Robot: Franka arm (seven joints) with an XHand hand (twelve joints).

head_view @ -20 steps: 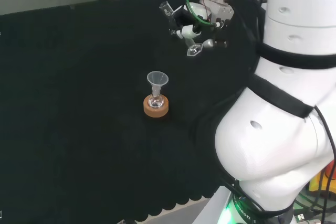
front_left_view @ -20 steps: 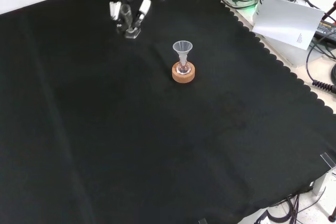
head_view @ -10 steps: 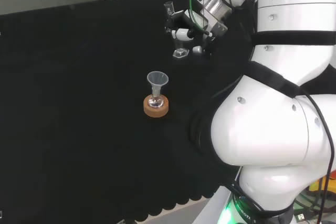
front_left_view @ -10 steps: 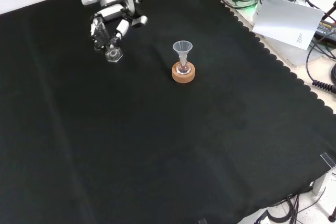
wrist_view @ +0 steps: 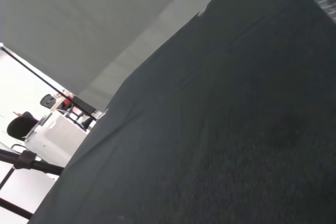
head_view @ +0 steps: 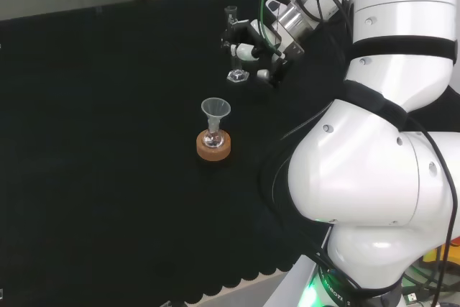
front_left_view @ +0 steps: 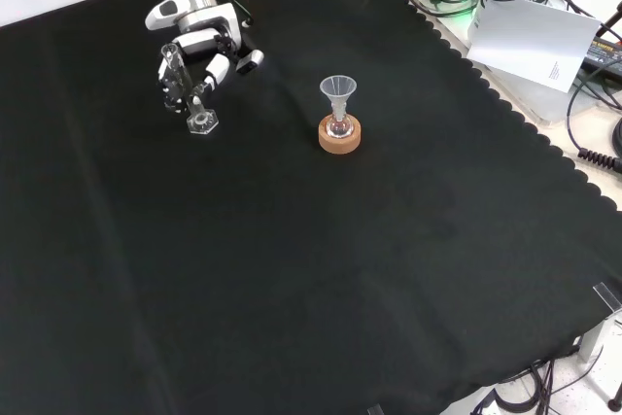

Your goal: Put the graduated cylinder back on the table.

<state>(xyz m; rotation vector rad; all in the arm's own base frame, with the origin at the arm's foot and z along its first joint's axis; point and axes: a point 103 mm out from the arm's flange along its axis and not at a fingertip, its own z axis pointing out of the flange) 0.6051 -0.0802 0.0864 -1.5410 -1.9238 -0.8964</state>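
Your hand (front_left_view: pixel 199 46) is curled round the graduated cylinder (front_left_view: pixel 187 89), upright with its base still above the black cloth (front_left_view: pixel 292 269), left of the funnel (front_left_view: pixel 337 89) in the front view. Release unevenly and the narrow cylinder may topple.

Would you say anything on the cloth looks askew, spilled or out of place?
Nothing stands out. The robot hand holds the cylinder roughly upright, its base still above the cloth. The funnel sits upright in the flask on the cork ring; no spill visible.
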